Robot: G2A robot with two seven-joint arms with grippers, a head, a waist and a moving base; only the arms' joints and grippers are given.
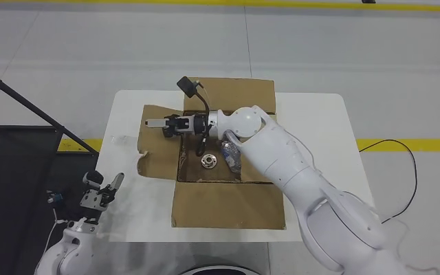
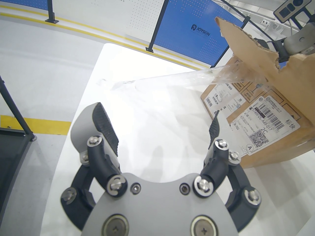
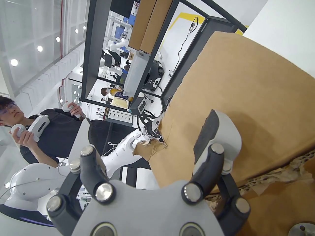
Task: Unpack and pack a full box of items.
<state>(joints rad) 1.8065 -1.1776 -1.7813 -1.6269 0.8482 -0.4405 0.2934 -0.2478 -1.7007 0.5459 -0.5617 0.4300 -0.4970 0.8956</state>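
An open cardboard box (image 1: 227, 206) stands in the middle of the white table (image 1: 316, 137), all flaps spread out. Inside lie a round metal part (image 1: 208, 161) and a clear plastic-wrapped item (image 1: 232, 155). My right gripper (image 1: 152, 124) is over the box's torn left flap (image 3: 233, 87). It is open, and the flap's torn edge lies between its fingers (image 3: 214, 133). My left gripper (image 1: 103, 187) is low at the table's near left corner, open and empty (image 2: 157, 111). It faces the box's labelled side (image 2: 258, 114). A strip of clear tape (image 2: 172, 78) hangs from the flap toward the table.
A black frame and dark panel (image 1: 27, 151) stand off the table's left side. Bare tabletop lies between the left gripper and the box, and on the right side of the table.
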